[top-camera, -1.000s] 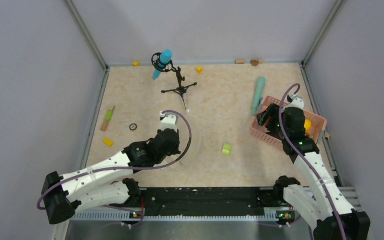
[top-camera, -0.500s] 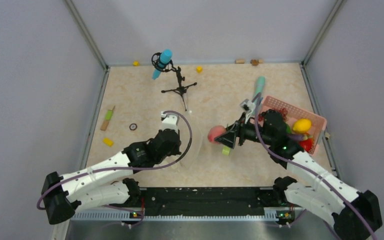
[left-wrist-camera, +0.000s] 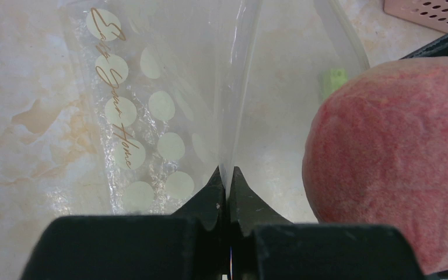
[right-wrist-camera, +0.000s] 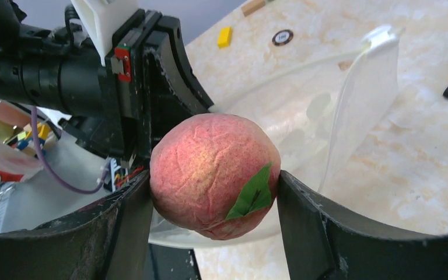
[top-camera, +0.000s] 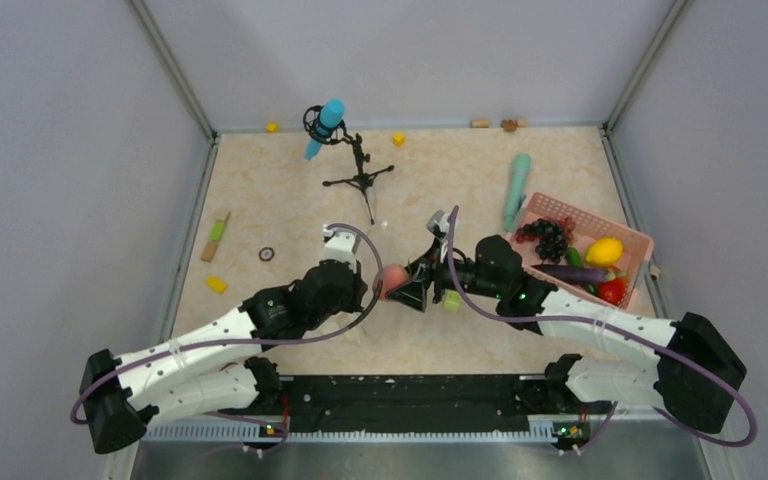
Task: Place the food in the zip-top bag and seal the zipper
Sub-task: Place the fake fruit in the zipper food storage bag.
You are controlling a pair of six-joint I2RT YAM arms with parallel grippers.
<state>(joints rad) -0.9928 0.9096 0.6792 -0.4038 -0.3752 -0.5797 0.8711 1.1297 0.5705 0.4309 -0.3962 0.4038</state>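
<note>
Since the earlier frames the right arm is swinging away from the pink lattice basket [top-camera: 640, 243] and across the worktop [top-camera: 460, 180] toward the centre, carrying a toy peach [top-camera: 392, 279] that is now sitting right at the left arm's wrist. The right pincer [top-camera: 401, 286] is gripping that peach between its two black fingers, which are pressing on its opposite sides; the right wrist view is showing the fruit's green leaf facing the camera. The left pincer [left-wrist-camera: 224, 189] is clamping shut on a thin edge of the zip-top bag [left-wrist-camera: 151, 116], holding the clear film upright so that the white dots and gold script are hanging to the left of the pinch. From the right wrist, the bag's mouth is standing open just behind the peach, and the fruit is hovering at that opening without yet lying inside. The rest of the food is still lying in the basket at the right: a dark grape bunch [top-camera: 548, 236], a yellow lemon [top-camera: 605, 250], a green vegetable [top-camera: 575, 256], a long purple piece [top-camera: 570, 272] and a red piece [top-camera: 611, 290]. A lime-green block [top-camera: 452, 299] is standing on the worktop just under the right arm's forearm.
</note>
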